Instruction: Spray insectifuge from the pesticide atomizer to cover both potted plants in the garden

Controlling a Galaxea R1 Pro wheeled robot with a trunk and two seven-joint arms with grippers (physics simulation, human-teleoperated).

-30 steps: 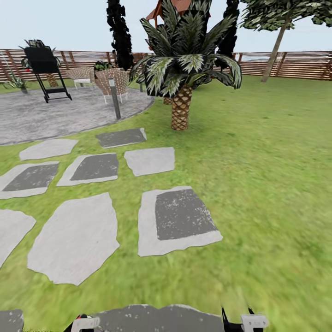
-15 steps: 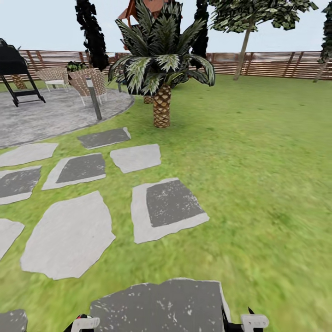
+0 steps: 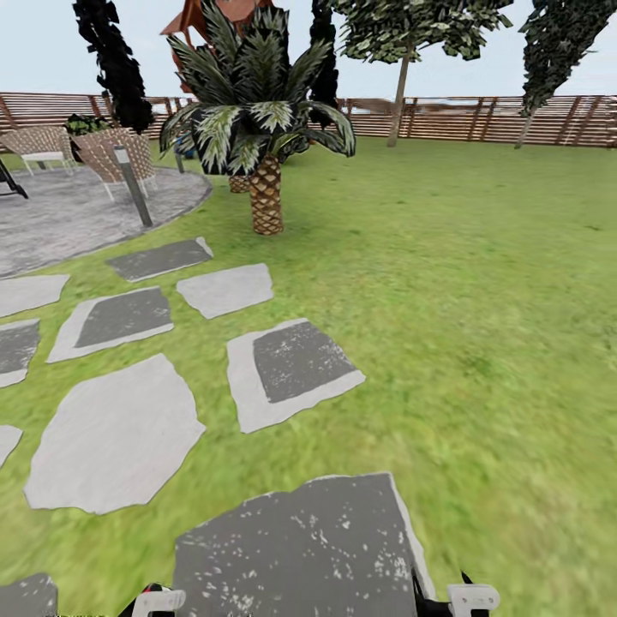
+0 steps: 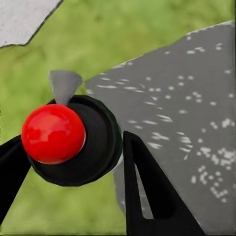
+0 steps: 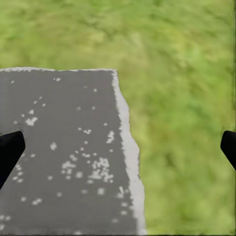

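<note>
Head view looks down over the garden's green lawn [image 3: 480,343], with a dark grey speckled stepping stone [image 3: 291,548] nearest, just ahead of the two arm tips at the lower edge. In the left wrist view, the left gripper [image 4: 73,167] has its black jaws set apart around a round black body with a glossy red ball [image 4: 53,133] on it; whether they press on it I cannot tell. In the right wrist view, the right gripper [image 5: 118,147] has its jaws spread wide, with stone and grass between them. Farther on lie pale grey irregular stepping stones [image 3: 116,446], then a short palm with striped fronds [image 3: 261,128]. To the left is round mottled grey paving [image 3: 77,214] with wicker chairs [image 3: 107,154]. A brown wooden slat fence [image 3: 480,120] and tall trees [image 3: 403,34] close the far side.
</note>
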